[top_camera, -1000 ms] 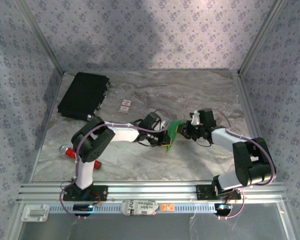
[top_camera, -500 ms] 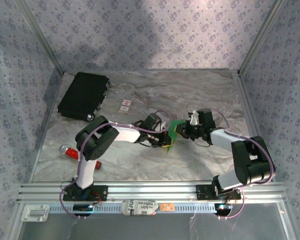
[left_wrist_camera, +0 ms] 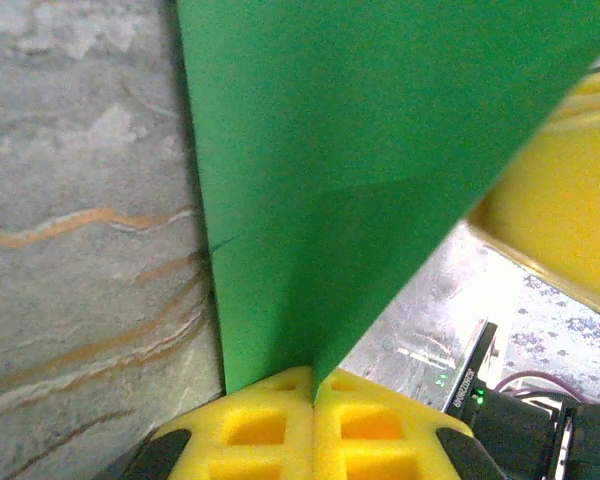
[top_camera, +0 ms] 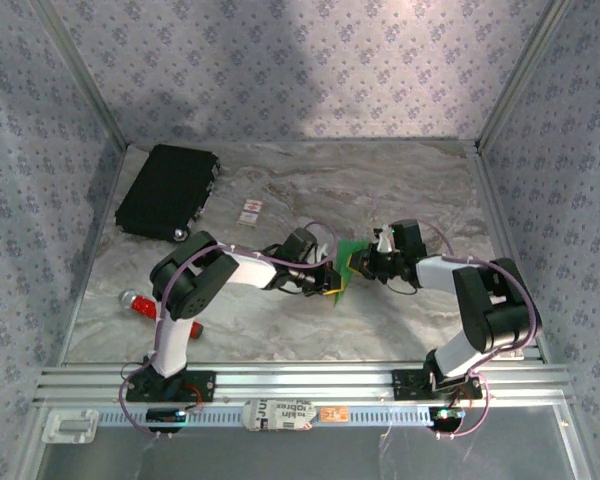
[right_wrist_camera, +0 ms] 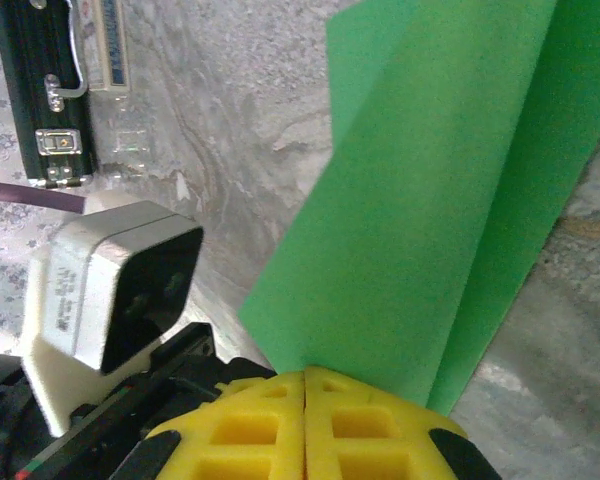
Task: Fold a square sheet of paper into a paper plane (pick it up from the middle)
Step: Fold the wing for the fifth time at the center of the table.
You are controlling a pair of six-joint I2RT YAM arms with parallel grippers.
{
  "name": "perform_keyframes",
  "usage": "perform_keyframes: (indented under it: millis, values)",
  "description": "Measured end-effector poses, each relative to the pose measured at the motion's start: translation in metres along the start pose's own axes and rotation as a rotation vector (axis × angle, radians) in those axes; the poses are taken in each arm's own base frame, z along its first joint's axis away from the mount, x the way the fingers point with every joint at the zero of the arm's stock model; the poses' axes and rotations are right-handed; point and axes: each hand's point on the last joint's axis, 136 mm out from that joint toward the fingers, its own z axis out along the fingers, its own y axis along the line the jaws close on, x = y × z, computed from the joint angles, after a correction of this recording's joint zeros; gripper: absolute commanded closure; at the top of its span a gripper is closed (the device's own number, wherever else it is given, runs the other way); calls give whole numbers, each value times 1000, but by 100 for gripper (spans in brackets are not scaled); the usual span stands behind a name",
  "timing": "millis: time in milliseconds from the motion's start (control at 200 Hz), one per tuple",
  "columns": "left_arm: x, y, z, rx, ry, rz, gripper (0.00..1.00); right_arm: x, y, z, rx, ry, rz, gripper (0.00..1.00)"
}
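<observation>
Left wrist — left gripper (left_wrist_camera: pixel 313 385) tight on green sheet (left_wrist_camera: pixel 360 150)

blocked: black case (top_camera: pixel 168 190) far left, red tool (top_camera: pixel 138 303) left, green paper (top_camera: pixel 345 268) centre | free: table (top_camera: pixel 430 190) far right

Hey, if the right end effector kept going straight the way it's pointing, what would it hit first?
The right end effector presses against the green paper; pushing on, it would likely meet the left end effector close ahead, though it may pass just beside it.
</observation>
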Motion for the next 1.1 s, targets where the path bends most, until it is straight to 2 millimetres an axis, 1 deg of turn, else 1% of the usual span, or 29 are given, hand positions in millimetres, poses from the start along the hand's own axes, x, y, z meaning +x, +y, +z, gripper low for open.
perform_keyframes:
  millis: [120,330,385,570,630,695,819,889,929,994,1099]
  values:
    - [0,0,0,9,-3,-7,100,1,-5,4,5,11,10,92]
    - [0,0,-1,27,4,-20,100,0,-3,3,-1,3,1,93]
    - [-1,0,-1,31,3,-23,100,-1,-1,0,1,-6,-6,92]
    - [-1,1,-1,38,1,-34,100,-12,9,-19,-13,-66,-53,93]
    - [-1,0,-1,43,5,-36,100,-14,6,-23,3,-79,-51,93]
    - [-1,0,-1,44,5,-40,100,-16,-3,-29,31,-106,-34,92]
    - [-1,0,-1,45,5,-42,100,-24,-33,-48,79,-180,61,92]
    - [-1,0,-1,45,5,-42,100,-27,-43,-54,90,-200,97,92]
    - [-1,0,-1,45,5,-42,100,-27,-44,-54,89,-201,102,92]
    - [-1,0,-1,46,7,-43,100,-25,-40,-52,74,-190,91,92]
    - [-2,1,-2,53,13,-45,100,-14,-26,-42,46,-138,50,92]
